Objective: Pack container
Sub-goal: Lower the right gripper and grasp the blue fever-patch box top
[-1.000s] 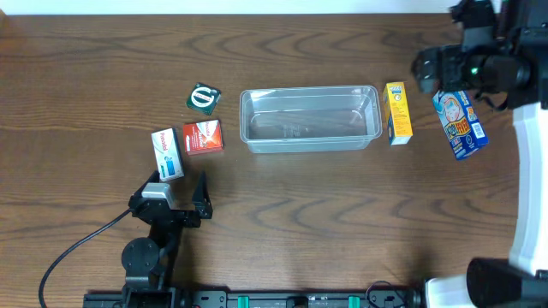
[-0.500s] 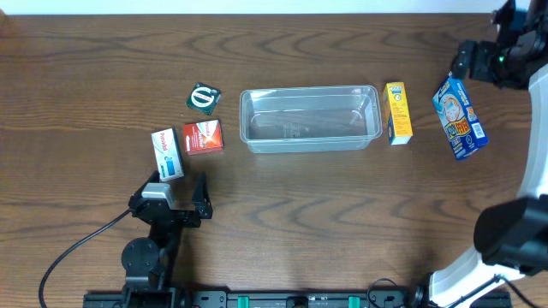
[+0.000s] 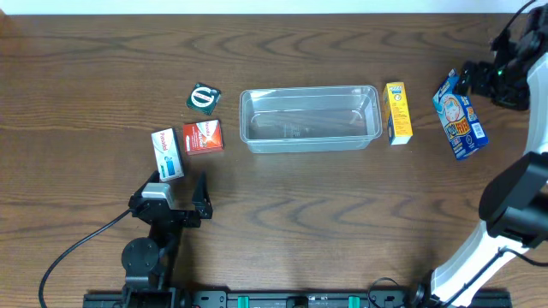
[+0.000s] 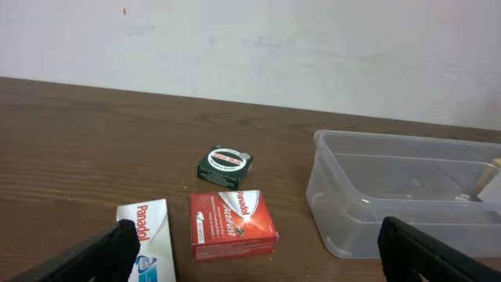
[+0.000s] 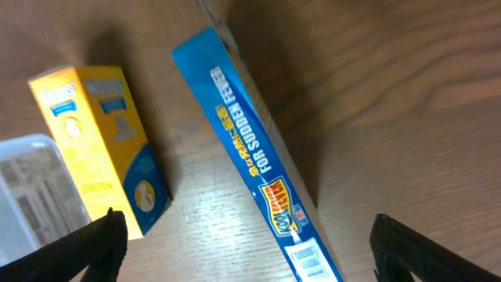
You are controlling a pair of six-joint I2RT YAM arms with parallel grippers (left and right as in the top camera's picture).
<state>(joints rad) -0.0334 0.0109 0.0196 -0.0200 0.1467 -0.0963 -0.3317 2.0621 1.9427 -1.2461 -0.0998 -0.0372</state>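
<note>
The clear plastic container [image 3: 310, 118] sits empty at the table's middle; it also shows in the left wrist view [image 4: 407, 188], and a corner shows in the right wrist view [image 5: 31, 196]. A yellow box [image 3: 398, 113] lies just right of it, and a blue box [image 3: 460, 115] lies further right. My right gripper [image 3: 481, 75] is open and empty, hovering by the blue box's far end; in its wrist view [image 5: 266, 247] the blue box [image 5: 250, 157] and yellow box [image 5: 102, 133] lie below. My left gripper [image 3: 175, 186] is open and empty, just short of the white box [image 3: 168, 153].
A red box [image 3: 203, 137] and a green box [image 3: 203, 97] lie left of the container. In the left wrist view the red box [image 4: 231, 225], the white box [image 4: 145, 239] and the green box [image 4: 225, 163] lie ahead of my open gripper [image 4: 258, 258].
My right arm has come down toward the blue box's far end. The left arm and all the boxes have not moved.
</note>
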